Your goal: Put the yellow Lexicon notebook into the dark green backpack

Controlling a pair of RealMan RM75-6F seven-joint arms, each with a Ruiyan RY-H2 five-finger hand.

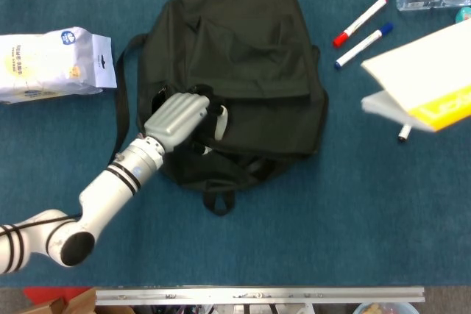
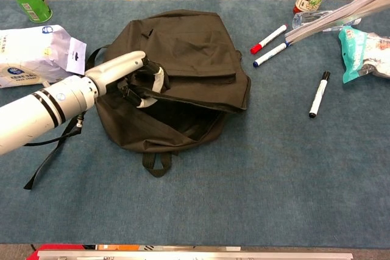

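The left hand (image 1: 176, 119) holds the upper flap of the dark green backpack (image 1: 235, 42) with its fingers curled under the edge, so a dark mouth shows on the near side; the cloth is soft and probably sags without support. The yellow Lexicon notebook (image 1: 423, 79) hangs tilted at the right edge above the table. The right hand is holding the notebook. The notebook looks light and flat but its pages fan open, so I judge the spine side the better place to hold.
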